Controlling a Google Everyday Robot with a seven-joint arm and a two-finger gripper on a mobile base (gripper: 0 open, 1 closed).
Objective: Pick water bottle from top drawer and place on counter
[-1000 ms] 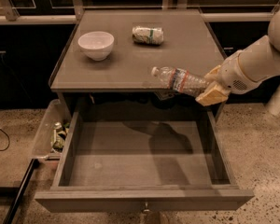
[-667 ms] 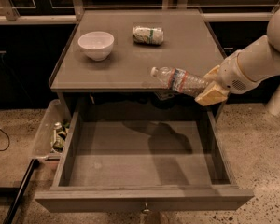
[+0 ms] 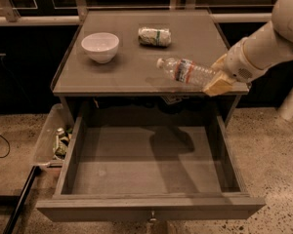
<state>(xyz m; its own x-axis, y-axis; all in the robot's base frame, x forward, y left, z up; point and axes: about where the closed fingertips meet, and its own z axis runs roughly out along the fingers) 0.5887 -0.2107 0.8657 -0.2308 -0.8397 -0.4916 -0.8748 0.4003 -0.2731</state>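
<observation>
While jaws grip water bottle (image 3: 188, 72) over counter (image 3: 122, 74) edge, top drawer (image 3: 146, 209) open, bin (image 3: 43, 141) holding small items.

White ceramic bowl (image 3: 100, 46) sits far left on the grey-brown square counter (image 3: 132, 74), the wrapped white-and-green packet (image 3: 155, 36) to its right. The tan gripper (image 3: 219, 83) holds the clear plastic water bottle (image 3: 185, 71) over the near-right edge, with the open wooden top drawer (image 3: 146, 207) in front.

The tan two-finger gripper (image 3: 218, 83), reaching in from the right over the front right corner of the glossy grey-brown counter (image 3: 122, 74), is clamping the base of the small clear ribbed plastic water bottle (image 3: 185, 72), its white cap pointing left. Below, the wide shallow grey-brown wooden top drawer (image 3: 146, 206) is standing pulled open. A white bowl (image 3: 100, 46) and a white-and-green wrapped packet (image 3: 154, 36) are sitting farther back on the counter.
</observation>
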